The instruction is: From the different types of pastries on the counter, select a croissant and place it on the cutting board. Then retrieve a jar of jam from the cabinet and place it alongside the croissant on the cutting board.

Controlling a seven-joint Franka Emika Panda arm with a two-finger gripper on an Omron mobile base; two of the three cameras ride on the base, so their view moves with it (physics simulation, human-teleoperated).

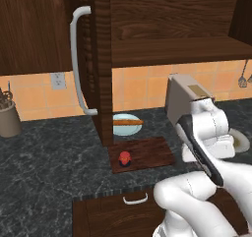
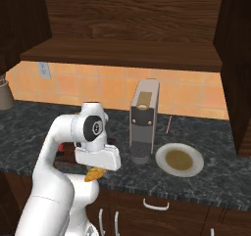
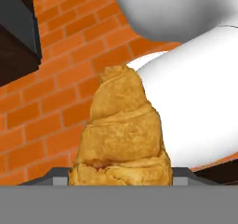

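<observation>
Golden-brown ridged crust is seen close up in the hand view, where the croissant (image 3: 122, 135) stands between the tips of the claw (image 3: 121, 179), which is closed on it; the tips themselves are mostly hidden behind the pastry, and an orange brick floor lies beyond. From the right base view only a small golden end of the croissant (image 2: 95, 174) is seen poking out beneath the white hand, with the claw (image 2: 96, 172) held low in front of the table's (image 2: 215, 178) edge; the fingers cannot be made out there. The left base view offers what the others do not: the reddish-brown cutting board (image 1: 147, 152) lying flat on the table (image 1: 49, 157), with the small red jar of jam (image 1: 124, 158) standing on its left part, and behind the board a pale blue bowl (image 1: 129, 128) in which a long brown stick pastry (image 1: 127, 122) lies across. The open cabinet door (image 1: 101, 59), with its curved grey handle (image 1: 76, 59), stands edge-on and cuts off the bowl's left side. A grey coffee machine (image 2: 143, 127) is shown plainly in the right base view, with a white plate (image 2: 179, 159) just beside it carrying a brownish disc that is hard to identify; in the left base view that plate (image 1: 241, 141) is largely hidden by the arm. A utensil holder (image 1: 9, 115) stands at the far left, cut off by the picture's edge.
</observation>
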